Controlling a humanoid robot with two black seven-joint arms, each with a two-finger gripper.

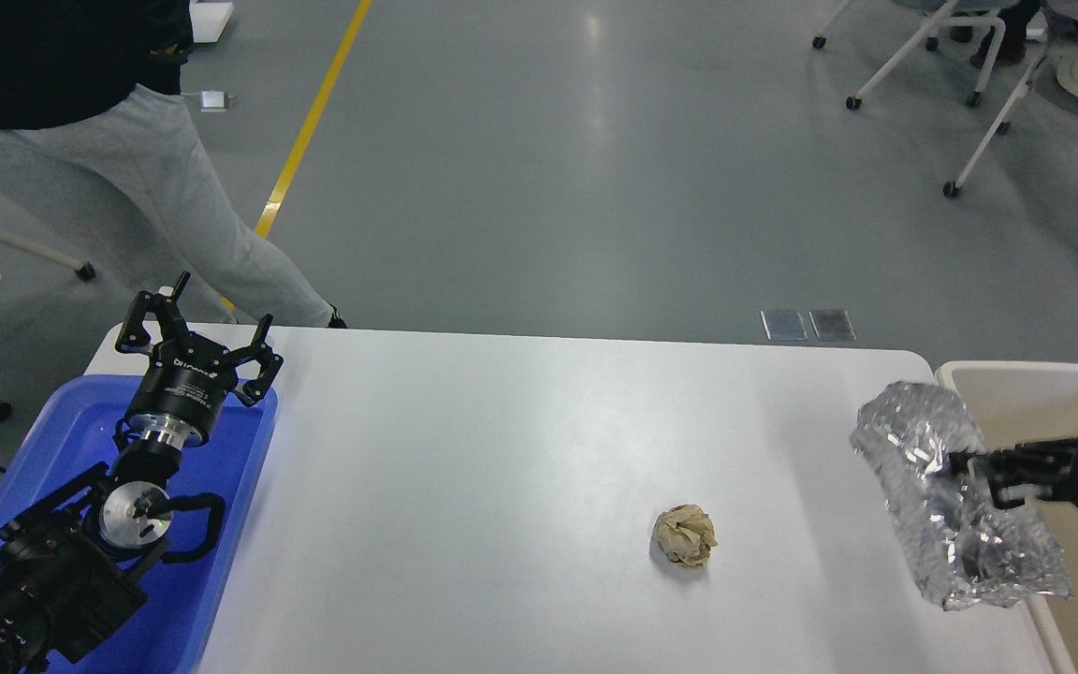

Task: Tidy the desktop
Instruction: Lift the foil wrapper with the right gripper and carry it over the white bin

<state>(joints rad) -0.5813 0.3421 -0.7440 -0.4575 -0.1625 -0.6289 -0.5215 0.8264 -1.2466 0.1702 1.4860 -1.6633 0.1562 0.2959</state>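
Observation:
The white desktop (502,449) fills the middle of the head view. A crumpled brown paper ball (684,536) lies on it, right of centre. My right gripper (974,471) comes in from the right and is shut on a crinkled silver foil bag (946,496), held lifted above the desktop's right edge, partly over the beige bin. My left gripper (193,328) is open and empty, raised over the far end of the blue tray (221,562).
A beige bin (1044,412) stands against the desktop's right edge. The blue tray sits at the desktop's left end, under my left arm. A person in grey trousers (127,187) stands beyond the far left corner. Wheeled chairs (969,56) stand far right.

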